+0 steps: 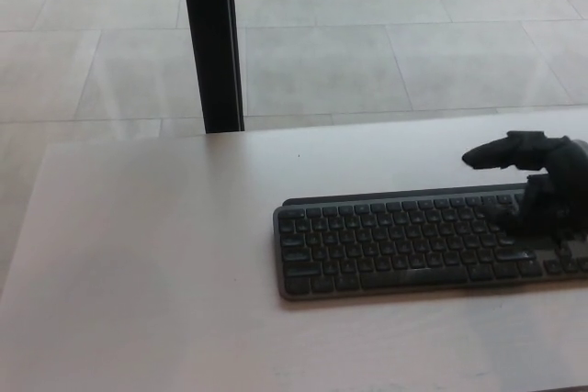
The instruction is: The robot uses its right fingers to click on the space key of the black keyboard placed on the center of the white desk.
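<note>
A flat black keyboard with dark low-profile keys (413, 240) lies on the matte white desk (165, 254), toward the right of the head view, its right end running out of frame. The robot's black right hand (537, 185) comes in from the right edge and sits above the keyboard's right portion; one thick finger (487, 153) sticks out leftward over the desk just behind the keyboard's back edge, while the other digits curl down toward the upper key rows. The hand holds nothing and its fingers are spread apart, though whether any tip is touching a key cannot be told from this angle. The long space key (432, 275) is in the bottom row, nearest the robot, and it lies well to the left of the hand and nearer than it. So the step in hand looks like the approach: the press has not been made. The next move calls for drawing the hand back toward the near row and leftward, then lowering a single fingertip onto the space bar without brushing neighbouring keys. The left hand does not show. Beyond the desk are pale floor tiles and a black vertical post (211, 39).
</note>
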Controlling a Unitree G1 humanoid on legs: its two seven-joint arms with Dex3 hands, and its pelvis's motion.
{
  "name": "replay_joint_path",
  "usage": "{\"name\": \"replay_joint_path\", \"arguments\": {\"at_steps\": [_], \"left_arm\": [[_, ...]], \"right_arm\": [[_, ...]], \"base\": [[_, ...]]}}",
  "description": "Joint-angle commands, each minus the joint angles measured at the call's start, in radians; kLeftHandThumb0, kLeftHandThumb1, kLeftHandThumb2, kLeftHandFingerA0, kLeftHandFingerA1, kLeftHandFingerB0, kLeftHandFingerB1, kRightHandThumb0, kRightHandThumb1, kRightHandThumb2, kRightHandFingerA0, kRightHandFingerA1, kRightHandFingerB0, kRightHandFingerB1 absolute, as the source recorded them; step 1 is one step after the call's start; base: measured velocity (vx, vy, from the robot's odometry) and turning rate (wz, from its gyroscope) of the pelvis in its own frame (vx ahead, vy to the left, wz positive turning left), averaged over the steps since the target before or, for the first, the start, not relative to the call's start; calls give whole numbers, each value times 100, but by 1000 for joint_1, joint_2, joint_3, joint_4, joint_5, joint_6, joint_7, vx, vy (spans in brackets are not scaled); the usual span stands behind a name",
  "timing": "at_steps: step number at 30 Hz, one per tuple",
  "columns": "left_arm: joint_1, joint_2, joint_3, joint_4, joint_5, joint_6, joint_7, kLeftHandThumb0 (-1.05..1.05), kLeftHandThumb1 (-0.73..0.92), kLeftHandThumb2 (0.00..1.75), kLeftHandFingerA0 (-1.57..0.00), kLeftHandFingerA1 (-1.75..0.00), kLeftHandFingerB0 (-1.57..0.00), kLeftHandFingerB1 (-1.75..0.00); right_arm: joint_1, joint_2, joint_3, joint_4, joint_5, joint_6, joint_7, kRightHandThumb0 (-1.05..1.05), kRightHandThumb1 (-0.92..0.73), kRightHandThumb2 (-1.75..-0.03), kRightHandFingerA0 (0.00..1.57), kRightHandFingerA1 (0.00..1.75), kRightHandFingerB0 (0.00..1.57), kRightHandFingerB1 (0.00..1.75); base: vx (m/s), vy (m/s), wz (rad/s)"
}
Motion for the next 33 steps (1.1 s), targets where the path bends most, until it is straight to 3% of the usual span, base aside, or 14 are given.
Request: {"name": "replay_joint_path", "arguments": {"at_steps": [1, 11, 17, 18, 22, 33], "left_arm": [[19, 24, -11, 5, -14, -44, 18, -56, 55, 57, -88, -70, -76, -60], [15, 24, -6, 1, -22, -41, 14, -54, 55, 57, -88, -74, -77, -60], [14, 25, -4, 5, -23, -45, 8, -54, 53, 57, -87, -72, -78, -61], [11, 30, -12, 5, -15, -35, 14, -54, 55, 56, -87, -73, -72, -57], [11, 28, 3, 3, -31, -38, 3, -53, 54, 56, -86, -74, -72, -58], [9, 28, -1, 4, -27, -38, 11, -53, 55, 57, -85, -70, -77, -60]], "right_arm": [[-98, -129, 280, 44, -497, -334, 13, -18, -52, -77, 88, 173, 72, 48], [-120, -154, 393, 78, -604, -394, -57, -13, -47, -77, 91, 166, 73, 50], [-139, -163, 463, 101, -682, -394, -91, -20, -50, -73, 89, 165, 74, 50], [-152, -168, 485, 115, -712, -416, -118, -20, -50, -72, 90, 165, 73, 52], [-155, -170, 495, 121, -707, -427, -123, -18, -50, -73, 91, 164, 73, 54], [-148, -162, 546, 161, -747, -429, -152, -30, -63, -60, 83, 166, 74, 52]], "base": [[0, 0, 0], [0, 0, 0], [0, 0, 0], [0, 0, 0], [0, 0, 0], [0, 0, 0]]}}
